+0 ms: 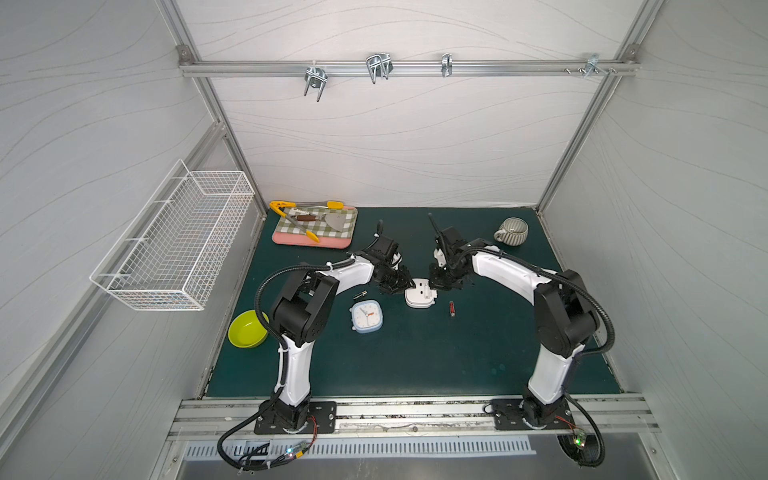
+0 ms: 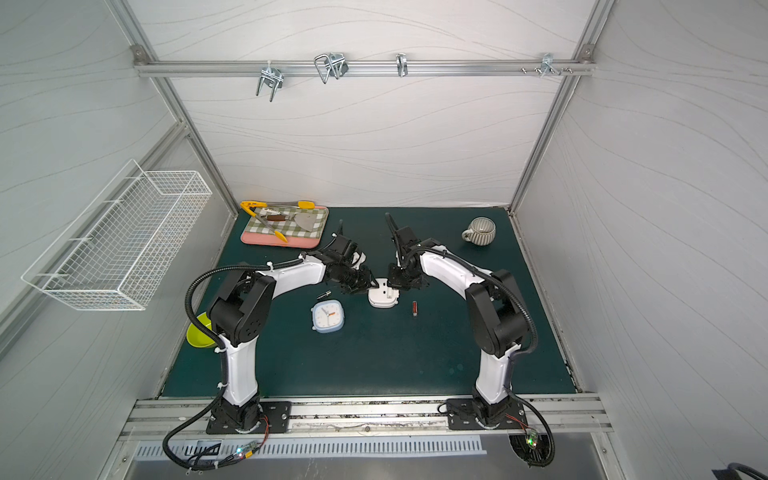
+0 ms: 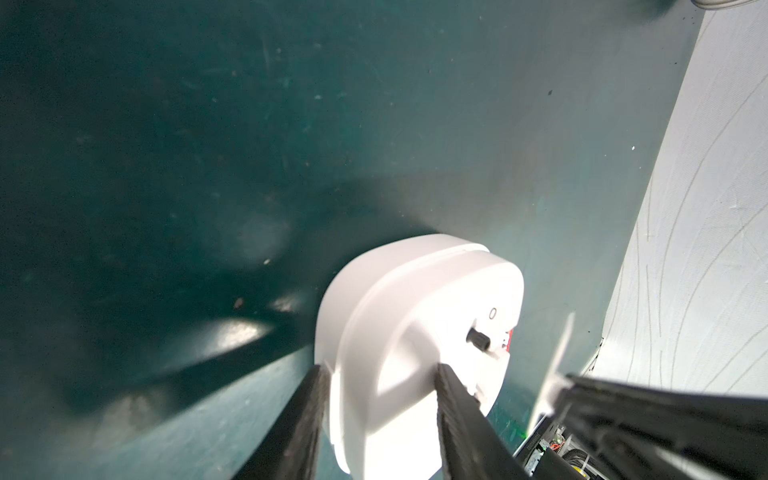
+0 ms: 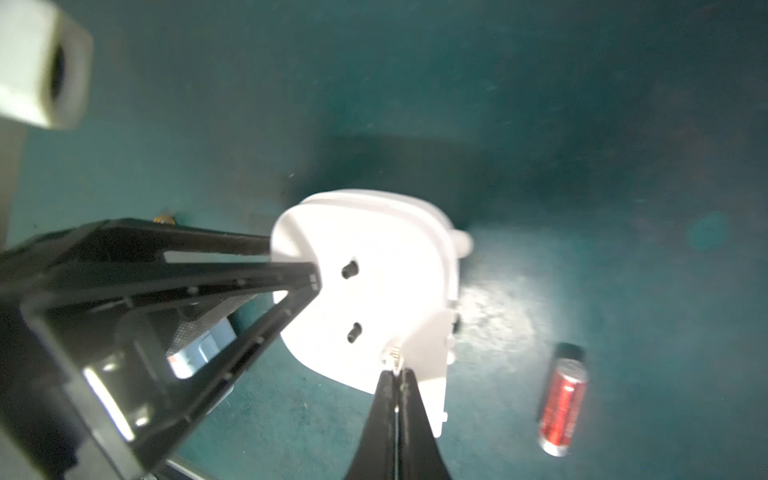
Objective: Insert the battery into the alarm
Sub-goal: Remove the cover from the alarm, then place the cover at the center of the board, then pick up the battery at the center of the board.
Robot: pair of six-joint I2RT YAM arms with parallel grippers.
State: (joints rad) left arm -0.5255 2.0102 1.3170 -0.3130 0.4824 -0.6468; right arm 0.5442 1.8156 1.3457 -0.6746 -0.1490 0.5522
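Note:
The white alarm (image 1: 419, 297) (image 2: 382, 298) lies face down at the middle of the green mat, its back with two black knobs turned up (image 4: 374, 249). My left gripper (image 1: 405, 284) (image 3: 382, 368) is shut on the alarm's left edge, with the white body (image 3: 415, 311) between its fingers. My right gripper (image 1: 432, 286) (image 4: 397, 372) is shut, and its tips touch the metal spring at the edge of the alarm's open battery slot. It holds nothing that I can see. The red battery (image 1: 451, 309) (image 2: 414, 308) (image 4: 563, 399) lies loose on the mat, just right of the alarm.
A blue clock (image 1: 366, 316) lies face up left of the alarm, with a small dark battery (image 1: 360, 295) behind it. A green bowl (image 1: 248, 329) sits at the mat's left edge. At the back are a striped mug (image 1: 511, 232) and a utensil tray (image 1: 332, 243).

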